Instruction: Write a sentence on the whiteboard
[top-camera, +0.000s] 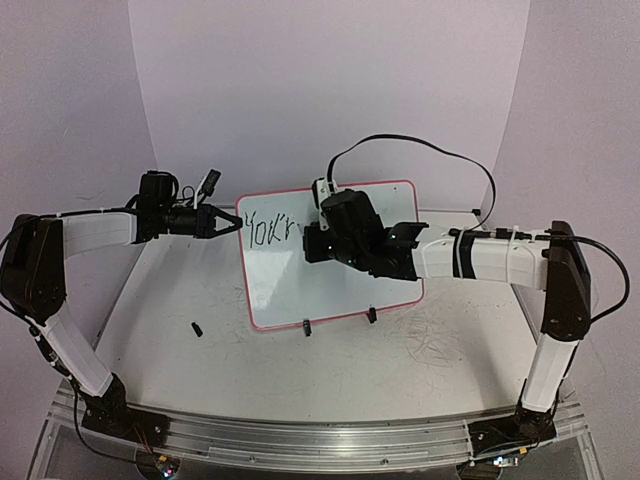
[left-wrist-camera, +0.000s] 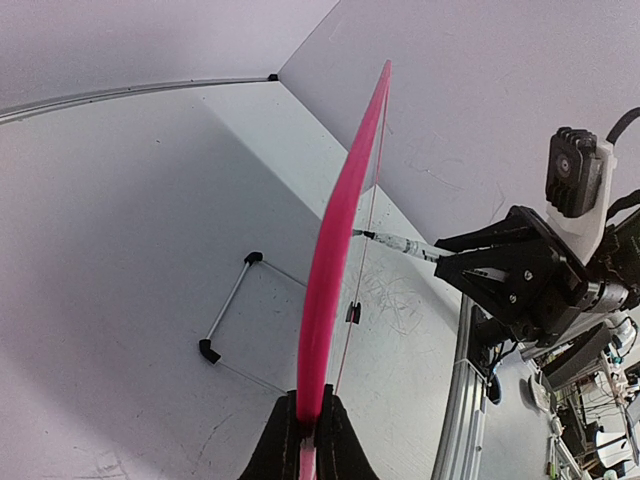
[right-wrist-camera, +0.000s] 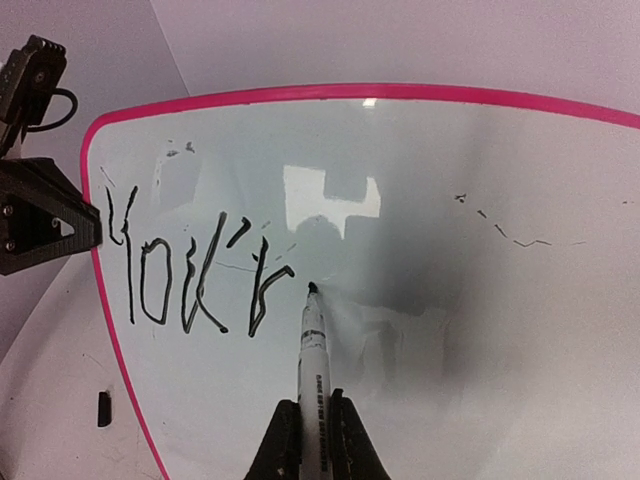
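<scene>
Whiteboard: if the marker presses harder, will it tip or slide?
Probably tippy alone: the whiteboard stands on clip feet and a thin wire stand. The left gripper pinching its edge likely steadies it. It looks thin, so may flex.

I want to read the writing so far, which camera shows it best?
Right wrist: the writing is large and face-on. Top external shows it small. Left wrist sees only the board's edge.

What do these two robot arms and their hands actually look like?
Both the left arm and right arm are white tubes linked by chunky black joints. The left hand and right hand are black, each with two tapering fingers. A black cable loops from a small white camera housing above the right hand, and black bands ring that arm.
</scene>
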